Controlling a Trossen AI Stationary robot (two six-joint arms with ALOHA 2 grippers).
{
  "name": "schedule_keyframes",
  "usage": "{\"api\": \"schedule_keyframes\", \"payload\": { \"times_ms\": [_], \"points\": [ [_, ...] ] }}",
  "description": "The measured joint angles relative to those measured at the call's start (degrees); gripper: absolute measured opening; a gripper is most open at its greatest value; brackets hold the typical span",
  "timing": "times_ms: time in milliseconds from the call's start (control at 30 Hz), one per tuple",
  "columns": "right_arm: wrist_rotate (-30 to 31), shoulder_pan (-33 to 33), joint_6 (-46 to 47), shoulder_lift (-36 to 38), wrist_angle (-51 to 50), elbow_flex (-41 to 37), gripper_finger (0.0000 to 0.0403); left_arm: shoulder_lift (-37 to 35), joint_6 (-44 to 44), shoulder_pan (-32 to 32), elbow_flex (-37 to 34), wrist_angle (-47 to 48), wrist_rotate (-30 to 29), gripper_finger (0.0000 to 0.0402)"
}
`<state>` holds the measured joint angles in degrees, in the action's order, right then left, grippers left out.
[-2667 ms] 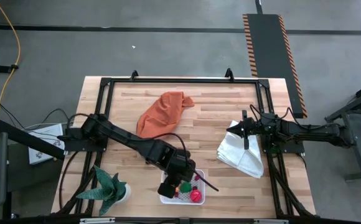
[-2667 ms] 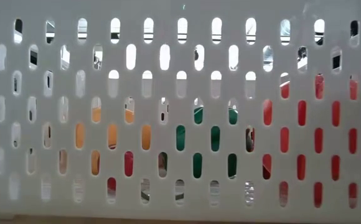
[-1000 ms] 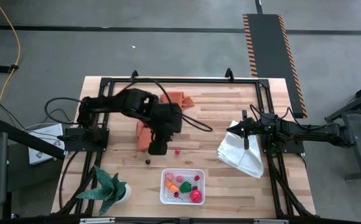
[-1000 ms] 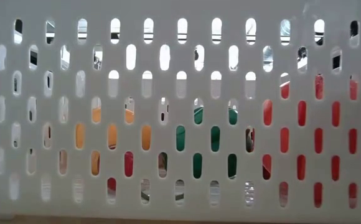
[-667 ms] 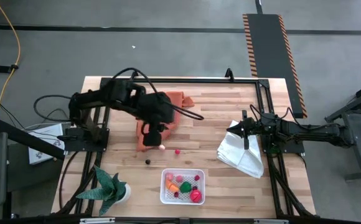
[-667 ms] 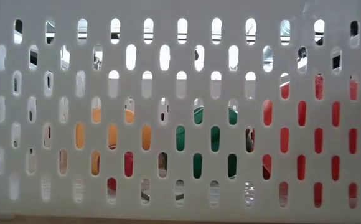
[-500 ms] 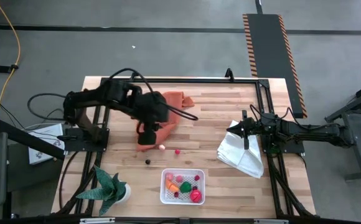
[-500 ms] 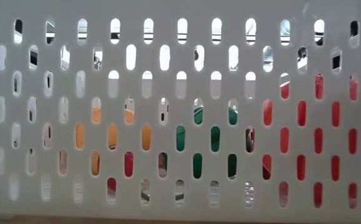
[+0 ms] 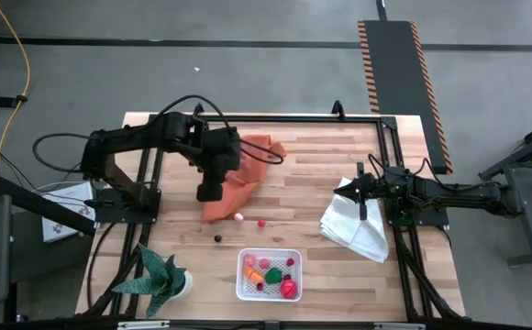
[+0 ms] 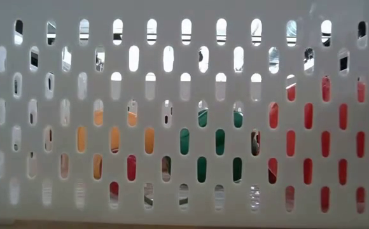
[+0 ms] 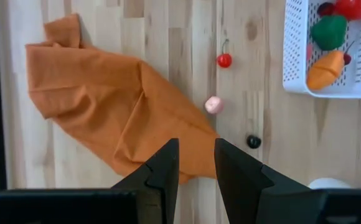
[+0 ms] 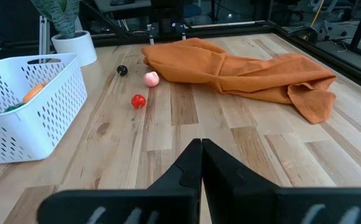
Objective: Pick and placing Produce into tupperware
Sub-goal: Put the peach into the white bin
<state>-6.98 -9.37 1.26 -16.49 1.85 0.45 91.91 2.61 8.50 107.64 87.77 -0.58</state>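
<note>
Wood table (image 9: 312, 174), no writing; left gripper (image 9: 209, 192) apart, empty; right gripper (image 9: 362, 213) together.

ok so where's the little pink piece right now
In the high view the pink piece lies loose on the table at the orange cloth's lower edge, left of the red cherry, above the white basket.

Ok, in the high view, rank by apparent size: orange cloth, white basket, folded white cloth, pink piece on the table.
1. Orange cloth, partly hidden by the left arm.
2-3. Folded white cloth and white basket: too alike to rank.
4. Pink piece, by far the smallest.
</note>
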Motion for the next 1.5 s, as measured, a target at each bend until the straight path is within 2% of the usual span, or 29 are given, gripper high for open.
{"api": "schedule_keyframes", "payload": {
  "times_ms": [267,700,1000,1200,1500],
  "points": [
    [-0.01,0.0,0.0,0.01,0.0,0.0,0.0,-1.87,0.68,2.16,-5.81,-1.28,2.69,0.0092],
    [0.0,0.02,0.0,0.0,0.0,0.02,0.0,-9.12,-2.87,3.51,-21.06,-12.38,3.69,0.0092],
    [-0.02,0.0,0.0,0.0,0.0,0.02,0.0,-10.79,-4.4,4.26,-29.91,-19.51,5.77,0.0092],
    [0.0,0.0,0.0,0.0,0.0,-0.01,0.0,-11.9,-6.33,4.29,-38.89,-28.69,9.92,0.0092],
    [-0.01,0.01,0.0,0.01,0.01,0.01,0.0,-17.78,-8.44,4.25,-52.01,-43.27,9.69,0.0091]
  ]
}}
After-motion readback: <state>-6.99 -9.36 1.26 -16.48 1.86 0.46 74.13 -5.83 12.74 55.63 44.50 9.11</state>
